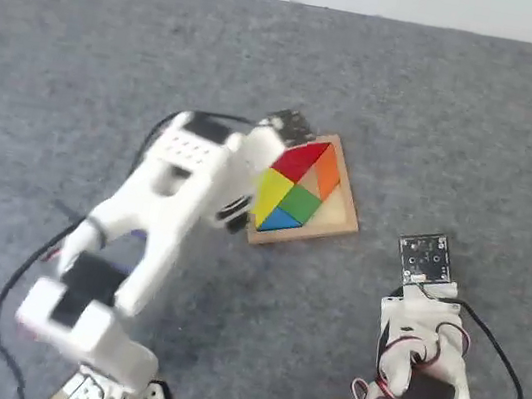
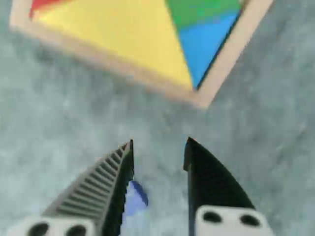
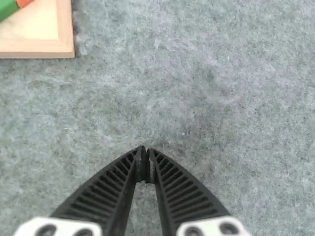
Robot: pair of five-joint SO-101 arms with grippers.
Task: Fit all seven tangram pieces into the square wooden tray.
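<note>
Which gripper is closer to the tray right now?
Left. The left gripper is open just off a corner of the tray; the right gripper, shut, is over carpet farther away.

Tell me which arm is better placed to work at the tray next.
Left. The left gripper is open just off the tray, with a small blue thing, perhaps a loose piece, close beside it. The right gripper is shut over the grey mat, with the tray farther off.
</note>
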